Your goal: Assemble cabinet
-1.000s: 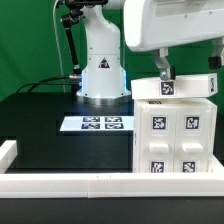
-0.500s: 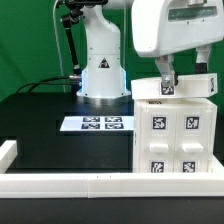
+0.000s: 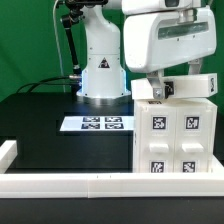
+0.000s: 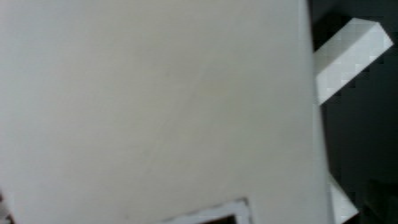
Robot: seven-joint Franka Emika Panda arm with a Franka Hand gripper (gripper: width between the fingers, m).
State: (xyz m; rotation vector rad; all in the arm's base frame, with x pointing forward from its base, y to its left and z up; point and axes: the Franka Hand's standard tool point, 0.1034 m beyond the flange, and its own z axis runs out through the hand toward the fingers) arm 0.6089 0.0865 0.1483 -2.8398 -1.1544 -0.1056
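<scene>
The cabinet is a large white box with square tags on its front, standing at the exterior view's right. A flat white tagged panel lies on top of it, slightly tilted. My gripper hangs under the big white hand around the panel's middle, one finger on each side of it. Its fingers show below the hand, spread wide open. In the wrist view the white top of the panel fills most of the picture, and no fingers show.
The marker board lies on the black table in front of the robot's white base. A white rail runs along the front edge, with a short one at the left. A white strip shows beside the cabinet.
The hand has moved toward the exterior view's left and a little lower. The panel and the cabinet have not moved.
</scene>
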